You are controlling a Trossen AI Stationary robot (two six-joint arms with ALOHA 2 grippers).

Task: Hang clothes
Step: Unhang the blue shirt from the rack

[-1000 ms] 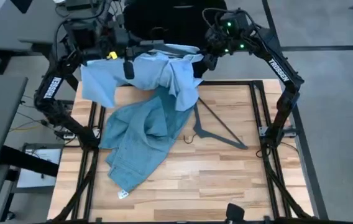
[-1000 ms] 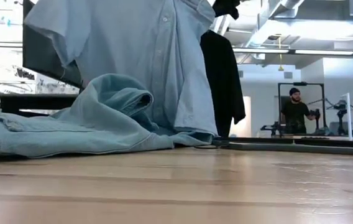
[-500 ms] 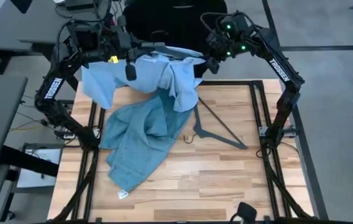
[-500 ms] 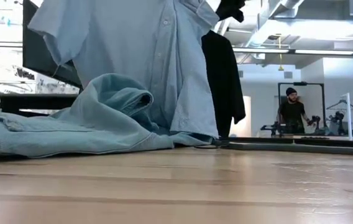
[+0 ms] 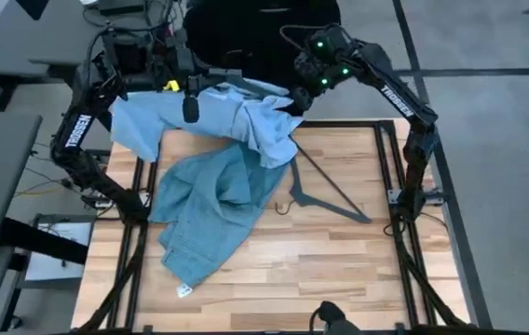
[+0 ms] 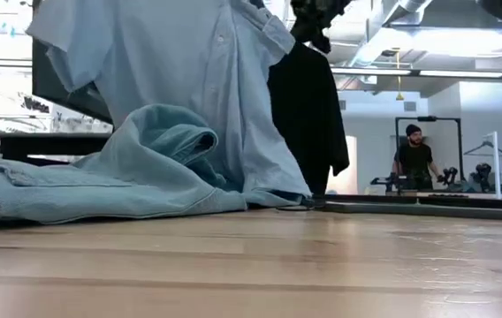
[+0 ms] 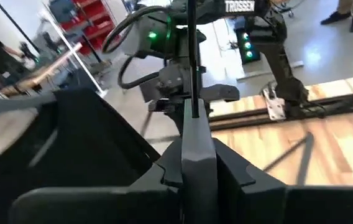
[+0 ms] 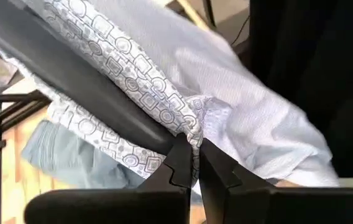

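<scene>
The pale blue button shirt (image 5: pixel 218 112) hangs up in the air over the far edge of the wooden table (image 5: pixel 339 261), held between the two robot arms. The left gripper (image 5: pixel 188 82) is at the far left side, and its two fingers are squeezed tight on the thin dark hanger (image 7: pixel 192 93) that the shirt is draped on. The right gripper (image 5: pixel 294 98) is at the far side too, a bit right of the middle, and its fingers are pinched together on the edge of the shirt's collar (image 8: pixel 192 127), where the cloth inside has little squares and circles on it. In the low view the shirt (image 6: pixel 189 88) hangs down wide, and its bottom edge comes down to the jeans. The light blue jeans (image 5: pixel 213 209) lie in a crumpled heap on the table, left of the middle, with one leg reaching toward the near left side. A second dark hanger (image 5: pixel 325 191) lies flat on the bare wood just to the right of the jeans. The black t-shirt (image 6: pixel 308 115) hangs behind the table, past the far edge, just right of the pale shirt. Far off in the room a person (image 6: pixel 414 159) in dark clothes stands.
</scene>
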